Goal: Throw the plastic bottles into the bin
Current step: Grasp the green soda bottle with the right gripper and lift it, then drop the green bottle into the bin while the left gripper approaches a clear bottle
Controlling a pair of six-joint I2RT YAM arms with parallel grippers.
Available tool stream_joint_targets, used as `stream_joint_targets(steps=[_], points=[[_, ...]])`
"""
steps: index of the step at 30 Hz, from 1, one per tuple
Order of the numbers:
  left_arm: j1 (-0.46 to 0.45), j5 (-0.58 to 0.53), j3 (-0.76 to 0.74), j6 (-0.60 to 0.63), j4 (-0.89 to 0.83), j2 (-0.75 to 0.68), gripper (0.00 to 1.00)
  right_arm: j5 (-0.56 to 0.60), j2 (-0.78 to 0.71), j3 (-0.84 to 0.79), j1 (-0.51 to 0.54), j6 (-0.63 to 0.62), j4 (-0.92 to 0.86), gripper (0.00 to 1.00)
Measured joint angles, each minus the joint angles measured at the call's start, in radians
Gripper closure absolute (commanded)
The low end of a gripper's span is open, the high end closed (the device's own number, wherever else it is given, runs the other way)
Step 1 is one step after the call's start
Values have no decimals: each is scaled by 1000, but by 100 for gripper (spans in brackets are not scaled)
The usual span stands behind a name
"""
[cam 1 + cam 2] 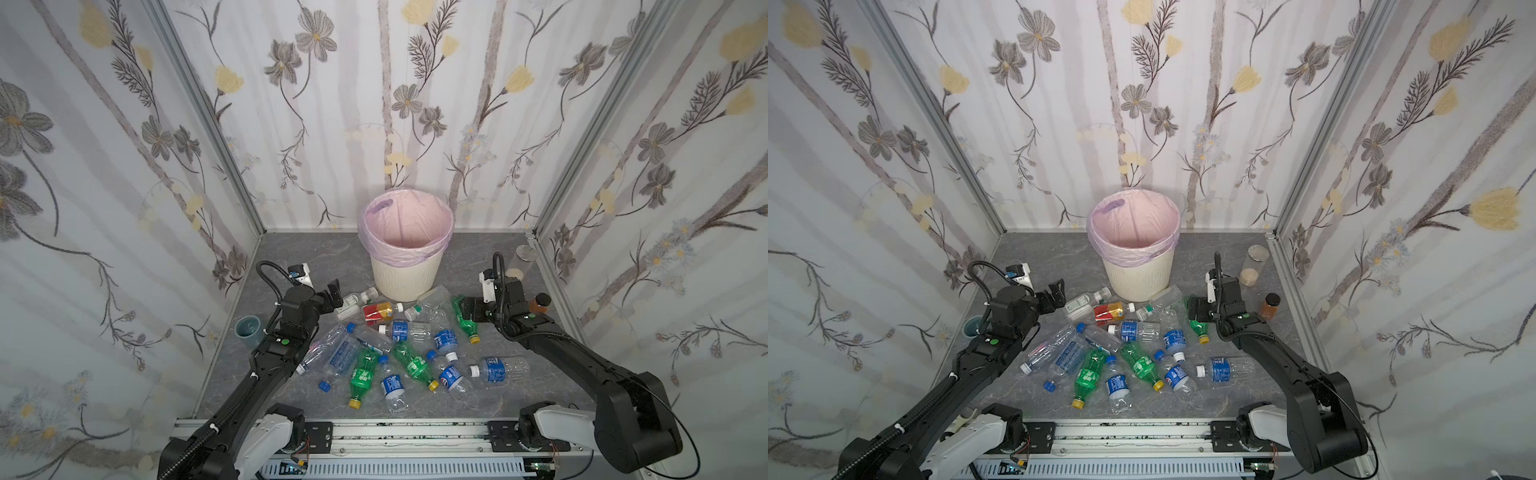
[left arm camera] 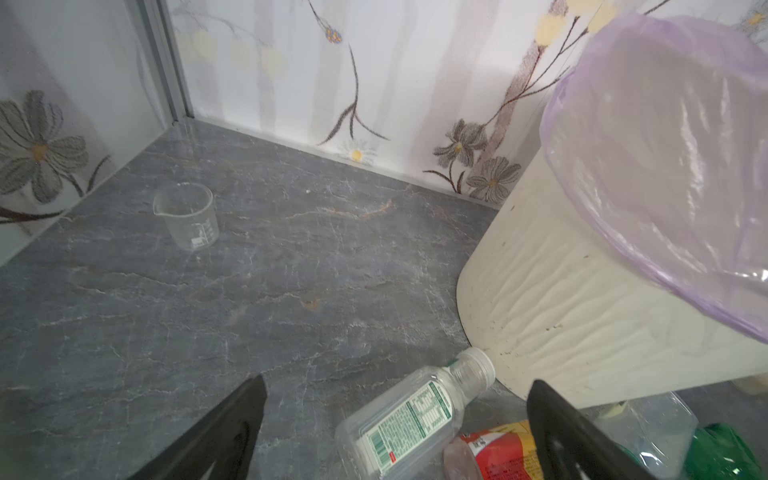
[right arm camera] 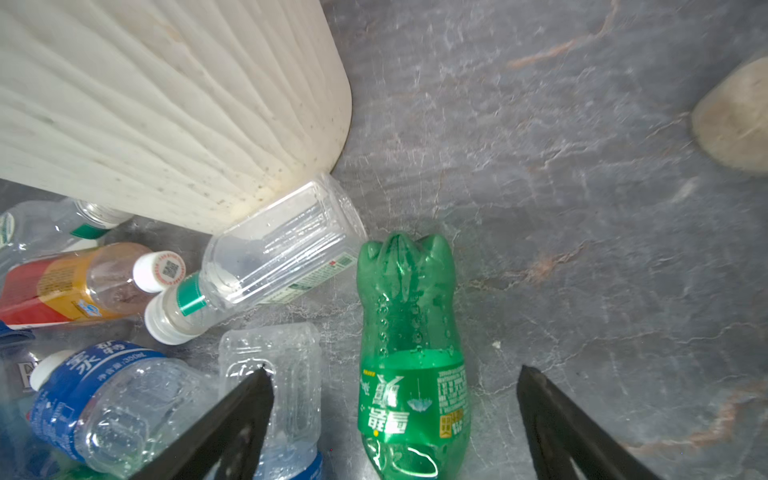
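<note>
Right wrist view: shows the right jaws open, straddling a green bottle (image 3: 409,353) lying on the tabletop (image 3: 582,208), with a gap on each side. Places this bottle near the foot of the bin (image 3: 166,104), base toward it. Finds the left jaws open too, empty, hovering over a clear bottle (image 2: 409,419), cap just beside the bin.

Confirms in both top views the other plastic bottles (image 1: 446,338) scattered on the tabletop in front of the bin; detects none inside the pink liner (image 1: 405,220). Judges the step in hand as the grasp of the green bottle, task barely begun. Calls next, probably, for closing gently on the label band, lifting above the tall rim, releasing over the opening.

Reads "350ml" beside Chinese characters on a blue label (image 3: 70,386). Notes white Chinese characters, upside down, on the green label (image 3: 411,399); a QR code on a white cap (image 3: 160,270); a fine-print table on the clear bottle, too small to read.
</note>
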Motion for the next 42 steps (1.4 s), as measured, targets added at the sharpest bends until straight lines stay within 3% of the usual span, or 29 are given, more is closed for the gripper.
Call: stream_joint_targets(steps=[12,20,23,29,34,39,42], points=[[0,36,-49,-71,-89,-33,0,-37,240,49,5,77,18,23],[0,43,-59,-94,-101,-57,0,-27,298,77,8,100,29,46],[0,43,-62,-97,-104,-59,0,-26,288,75,14,103,30,48],[0,63,-62,-101,-104,-61,0,-4,66,8,34,105,45,53],[0,96,-51,-101,-128,-108,0,5,-293,-53,53,72,92,55],[0,89,50,-91,-225,-139,0,-55,-679,-122,80,45,202,54],[0,80,116,-61,-285,-149,0,-79,-764,-99,82,44,256,54]])
